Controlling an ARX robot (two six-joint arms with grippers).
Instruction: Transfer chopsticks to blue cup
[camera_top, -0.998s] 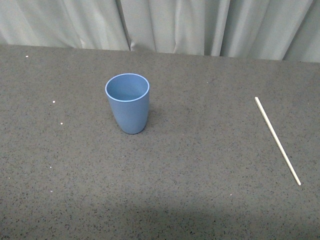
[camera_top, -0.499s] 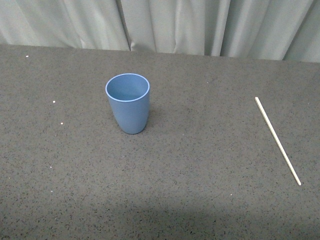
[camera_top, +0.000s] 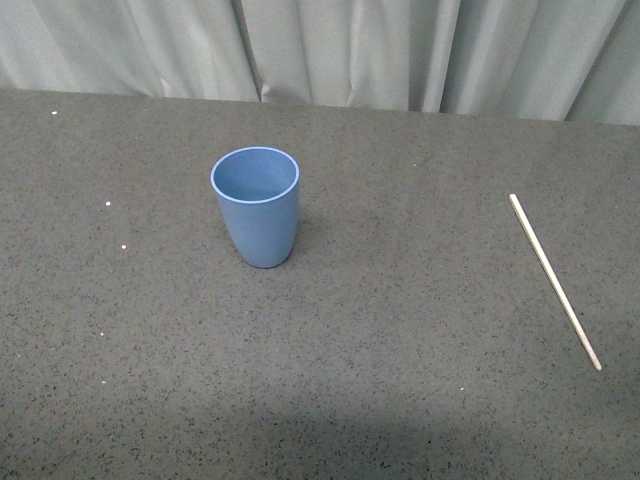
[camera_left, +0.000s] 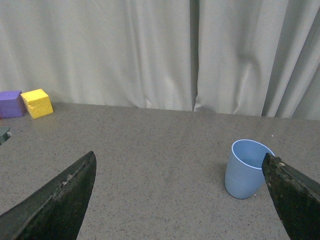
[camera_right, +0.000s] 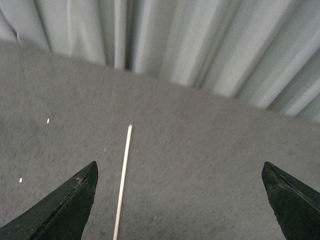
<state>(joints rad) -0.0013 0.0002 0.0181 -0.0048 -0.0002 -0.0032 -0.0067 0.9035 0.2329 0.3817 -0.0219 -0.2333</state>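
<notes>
The blue cup (camera_top: 256, 206) stands upright and empty on the dark speckled table, left of centre in the front view. It also shows in the left wrist view (camera_left: 246, 168), beside one finger of my open left gripper (camera_left: 180, 167). The chopstick (camera_top: 555, 281), a thin off-white stick, lies flat at the right side of the table. It also shows in the right wrist view (camera_right: 123, 180), between the fingers of my open right gripper (camera_right: 180, 167), nearer one finger. Both grippers are empty. Neither arm shows in the front view.
A pale curtain (camera_top: 340, 50) hangs behind the table's far edge. A yellow block (camera_left: 36, 103) and a purple block (camera_left: 11, 103) sit by the curtain in the left wrist view. A few white specks (camera_top: 108, 204) lie on the table's left side.
</notes>
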